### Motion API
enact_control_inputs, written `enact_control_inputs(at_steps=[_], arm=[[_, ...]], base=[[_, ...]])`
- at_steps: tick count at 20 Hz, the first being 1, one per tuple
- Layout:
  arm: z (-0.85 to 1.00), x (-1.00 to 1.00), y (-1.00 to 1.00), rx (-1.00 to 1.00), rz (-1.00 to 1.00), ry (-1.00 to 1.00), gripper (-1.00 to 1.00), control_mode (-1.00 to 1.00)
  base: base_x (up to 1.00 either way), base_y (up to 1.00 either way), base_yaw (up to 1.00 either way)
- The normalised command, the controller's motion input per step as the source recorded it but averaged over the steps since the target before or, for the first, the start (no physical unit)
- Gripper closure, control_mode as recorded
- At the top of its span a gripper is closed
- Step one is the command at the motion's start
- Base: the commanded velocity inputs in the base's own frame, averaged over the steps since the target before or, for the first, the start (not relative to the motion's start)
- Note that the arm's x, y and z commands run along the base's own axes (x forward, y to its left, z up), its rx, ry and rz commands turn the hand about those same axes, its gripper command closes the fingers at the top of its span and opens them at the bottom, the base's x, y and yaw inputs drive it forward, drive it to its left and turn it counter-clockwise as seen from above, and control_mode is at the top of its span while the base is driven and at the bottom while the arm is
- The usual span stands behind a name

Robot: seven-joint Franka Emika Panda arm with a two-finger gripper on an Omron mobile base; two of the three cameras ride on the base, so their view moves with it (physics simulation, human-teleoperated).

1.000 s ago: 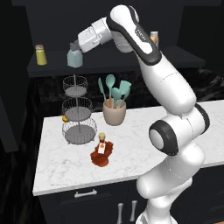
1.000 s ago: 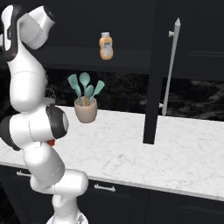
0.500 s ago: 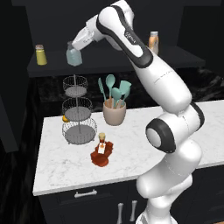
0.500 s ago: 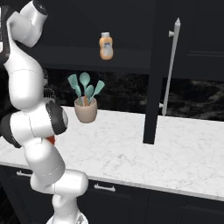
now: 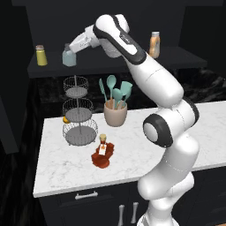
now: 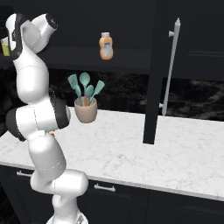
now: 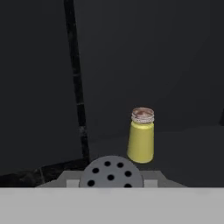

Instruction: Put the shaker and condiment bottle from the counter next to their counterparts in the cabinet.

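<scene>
gripper [image 5: 69, 52] clamped on shaker [image 5: 68, 57] | shaker at cabinet shelf [image 5: 114, 66], near yellow shaker [image 5: 41, 55] | red bottle [image 5: 103, 152] standing on counter [image 5: 132, 150]

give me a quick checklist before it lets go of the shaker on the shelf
1. Gripper shut on the teal shaker: ok.
2. Shaker upright: ok in the left base view.
3. Shaker down on the shelf: cannot tell; its base looks level with the board, but contact is not clear.
4. Next to the yellow shaker: ok, the two are side by side with a gap.
5. Room for the fingers to open: ok, the yellow shaker stands apart from the cap.
6. Red bottle left for later: ok, it stands upright on the counter; the orange bottle waits on the shelf.
</scene>
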Motion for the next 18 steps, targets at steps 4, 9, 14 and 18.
enact_control_inputs(at_steps=[4,9,14,18], arm=[[0.0,0.6,0.38,0.15,-0.01,0.0,1.0,-1.0],[0.03,0.48,0.43,-0.01,-0.08,0.0,1.0,-1.0],[0.27,0.36,0.36,-0.05,-0.13,-0.01,1.0,-1.0],[0.24,0.35,0.25,-0.04,-0.12,0.0,1.0,-1.0]], base=[[0.0,0.0,0.0],[0.0,0.0,0.0],[0.0,0.0,0.0],[0.0,0.0,0.0]])
